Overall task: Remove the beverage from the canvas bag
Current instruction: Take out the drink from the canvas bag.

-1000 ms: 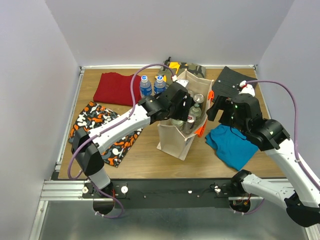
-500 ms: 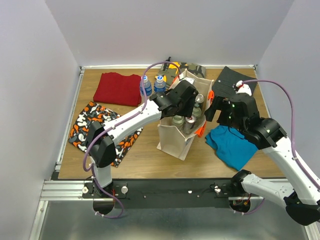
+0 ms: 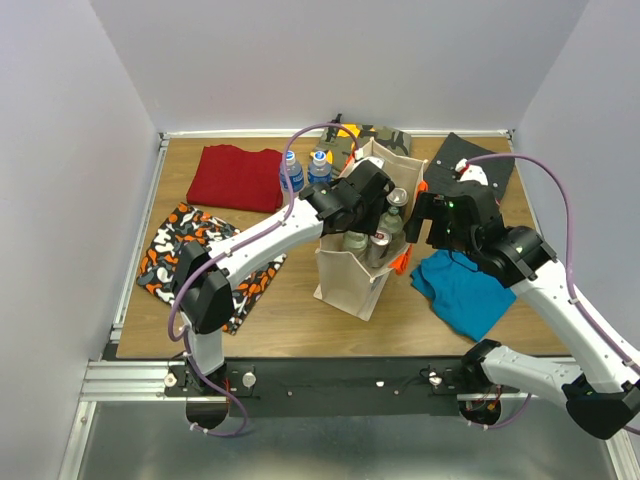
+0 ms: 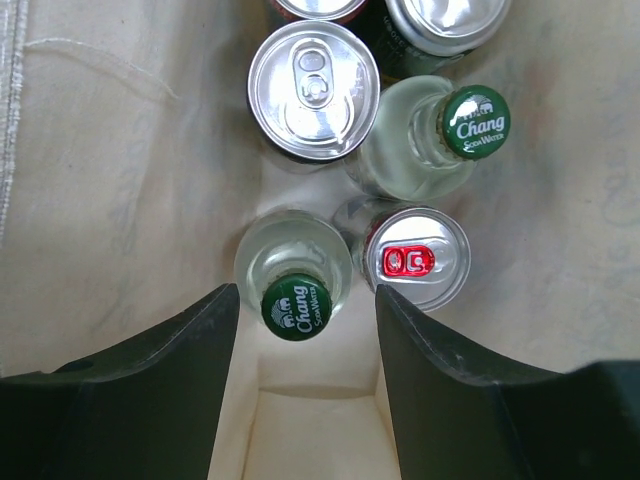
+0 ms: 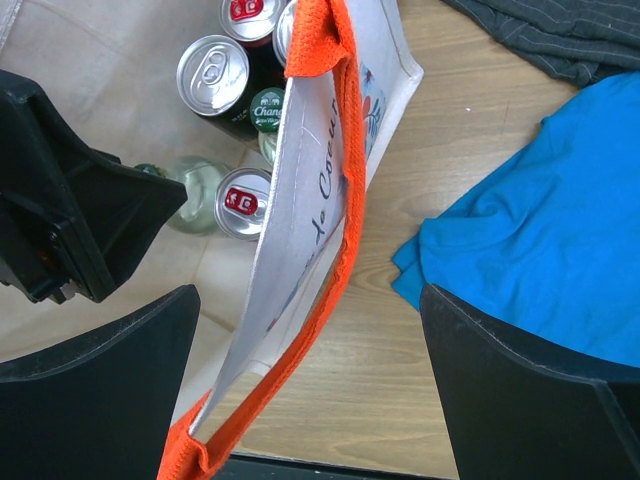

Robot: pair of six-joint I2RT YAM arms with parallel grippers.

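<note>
Green "Chang" bottle cap (image 4: pixel 296 307), left claw (image 4: pixel 305 296) parted around it; right claw (image 5: pixel 308 300) wide

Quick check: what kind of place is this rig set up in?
Probably a lab test booth: plain grey walls box in a wooden tabletop, an aluminium rail frame edges it, and folded clothes lie staged around the beige canvas bag.

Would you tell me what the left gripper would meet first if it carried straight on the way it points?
Probably the green-capped Chang bottle, which the left gripper straddles inside the canvas bag; depth is unclear.
</note>
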